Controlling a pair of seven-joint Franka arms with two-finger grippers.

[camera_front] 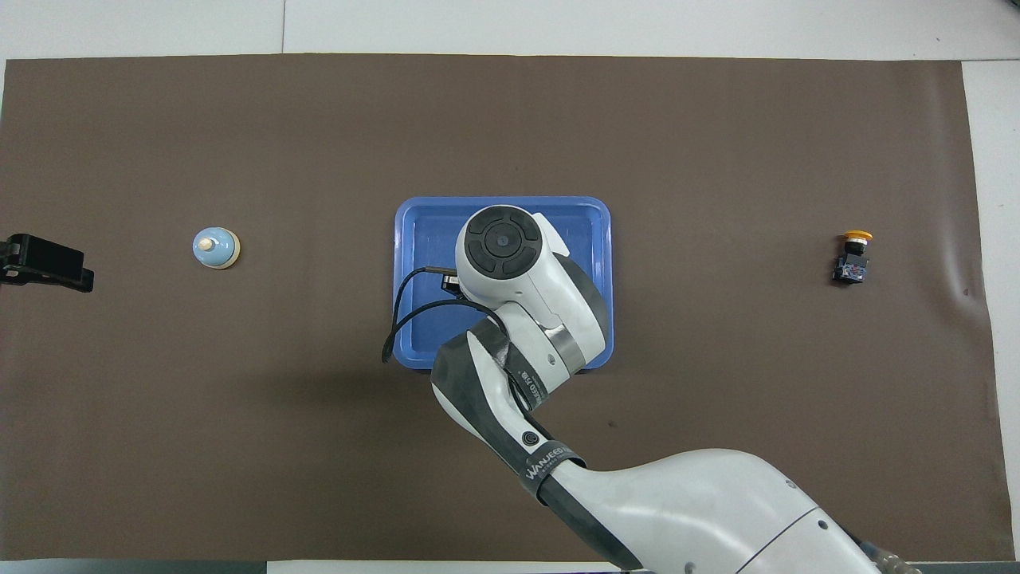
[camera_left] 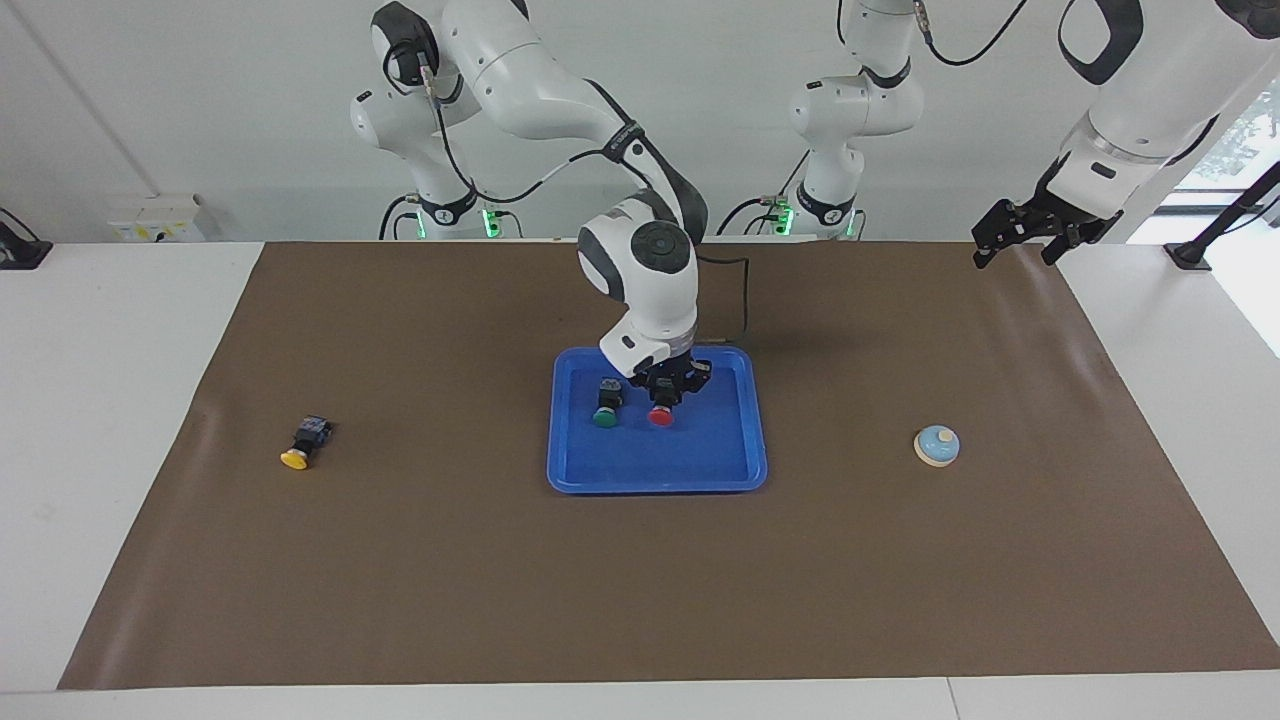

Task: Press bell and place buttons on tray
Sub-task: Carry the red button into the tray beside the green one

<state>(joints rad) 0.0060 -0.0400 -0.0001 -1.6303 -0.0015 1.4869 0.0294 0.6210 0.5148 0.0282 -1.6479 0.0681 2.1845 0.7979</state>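
My right gripper (camera_left: pixel 668 393) is down inside the blue tray (camera_left: pixel 720 470), shut on the red button (camera_left: pixel 661 415), which hangs cap-down just above or on the tray floor; I cannot tell which. The green button (camera_left: pixel 606 407) lies in the tray beside it. From overhead my right arm covers both, and only the tray's rim (camera_front: pixel 414 215) and part of its floor show. The yellow button (camera_left: pixel 303 445) (camera_front: pixel 853 257) lies on the mat toward the right arm's end. The light-blue bell (camera_left: pixel 937 445) (camera_front: pixel 215 248) stands toward the left arm's end. My left gripper (camera_left: pixel 1015 240) (camera_front: pixel 48 263) waits open near that end.
A brown mat (camera_left: pixel 400 560) covers the table, with white table edge around it. A black cable loops from the right wrist over the tray's edge (camera_front: pixel 394 327).
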